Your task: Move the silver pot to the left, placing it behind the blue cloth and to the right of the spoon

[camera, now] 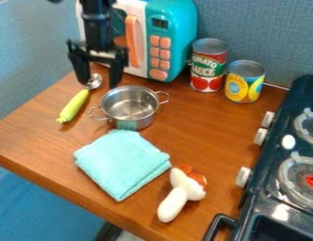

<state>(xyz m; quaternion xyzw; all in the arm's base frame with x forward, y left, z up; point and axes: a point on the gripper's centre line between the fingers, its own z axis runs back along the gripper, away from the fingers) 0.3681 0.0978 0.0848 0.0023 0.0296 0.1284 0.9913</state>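
"Where's the metal spoon with the yellow-green handle (75, 103)?"
"Left of the shiny metal pot (135, 124); black gripper (99, 84) seemingly above its bowl, fingers spread."
"Handling?"
"Probably light, stiff; hold mid-handle."

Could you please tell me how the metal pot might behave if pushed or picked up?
The metal pot looks stiff, so its walls should hardly bend. Their smooth, shiny surface may be slippery to grip. Low and broad, it would probably slide rather than tip, though its two side handles could catch on something.
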